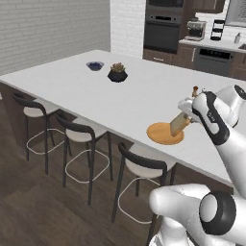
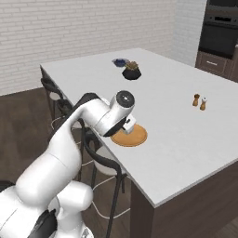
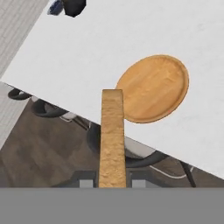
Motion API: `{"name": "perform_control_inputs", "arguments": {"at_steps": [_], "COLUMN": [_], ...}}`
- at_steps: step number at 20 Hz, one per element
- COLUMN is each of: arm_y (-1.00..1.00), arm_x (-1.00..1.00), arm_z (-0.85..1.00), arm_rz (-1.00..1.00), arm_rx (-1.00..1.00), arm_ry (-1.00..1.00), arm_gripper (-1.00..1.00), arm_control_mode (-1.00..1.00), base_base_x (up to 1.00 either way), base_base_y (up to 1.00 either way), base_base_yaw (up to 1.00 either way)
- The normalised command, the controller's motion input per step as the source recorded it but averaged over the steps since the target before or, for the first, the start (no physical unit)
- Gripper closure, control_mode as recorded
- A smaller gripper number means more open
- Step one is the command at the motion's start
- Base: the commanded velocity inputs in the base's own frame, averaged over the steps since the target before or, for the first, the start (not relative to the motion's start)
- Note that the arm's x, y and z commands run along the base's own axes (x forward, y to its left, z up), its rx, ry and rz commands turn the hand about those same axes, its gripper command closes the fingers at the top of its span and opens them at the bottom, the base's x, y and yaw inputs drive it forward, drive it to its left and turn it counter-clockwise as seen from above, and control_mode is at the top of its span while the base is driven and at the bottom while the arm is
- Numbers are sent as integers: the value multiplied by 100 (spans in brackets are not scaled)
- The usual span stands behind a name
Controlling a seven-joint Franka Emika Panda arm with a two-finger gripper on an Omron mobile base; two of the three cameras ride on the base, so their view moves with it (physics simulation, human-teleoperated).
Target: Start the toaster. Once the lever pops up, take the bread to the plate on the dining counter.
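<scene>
Thin tan slice of bread w/ darker crust [image 1: 179,125] is held edge-on in the two-finger gripper [image 3: 112,181], jaws closed narrow on its upper edge, one finger each side. In the hand view the slice [image 3: 112,135] extends up the image from between the tips. It hangs just above the near rim of the flat round orange-brown plate [image 1: 158,135], which lies near the stool-side edge of the long white dining counter [image 1: 96,91]; not yet touching the plate as far as can be told.

Handling, by judgement: slice is light, stiff but brittle. Toasted crumb can crack or shed under a hard pinch, so a modest squeeze on the flat faces near one edge suits it. Held from one edge it may pivot; a low drop onto the plate centre looks safest.
</scene>
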Motion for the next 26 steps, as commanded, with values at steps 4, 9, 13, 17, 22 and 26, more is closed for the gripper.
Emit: {"name": "perform_control_inputs", "arguments": {"at_steps": [4,9,13,17,22,26], "arm_y": [-4,0,-1,-1,-2,0], "arm_x": [64,80,64,23,2,21], "arm_z": [-34,-44,-29,-20,-26,-22], "arm_rz": [0,0,1,5,8,8], "arm_rx": [0,0,0,0,0,0], "arm_ry": [-1,1,0,0,-2,-1], "arm_gripper": [100,100,100,100,100,100], "arm_control_mode": [-100,-100,-100,-100,-100,-100], "base_base_x": [0,0,0,0,0,0], "base_base_y": [0,0,0,0,0,0], "base_base_yaw": [0,0,0,0,0,0]}}
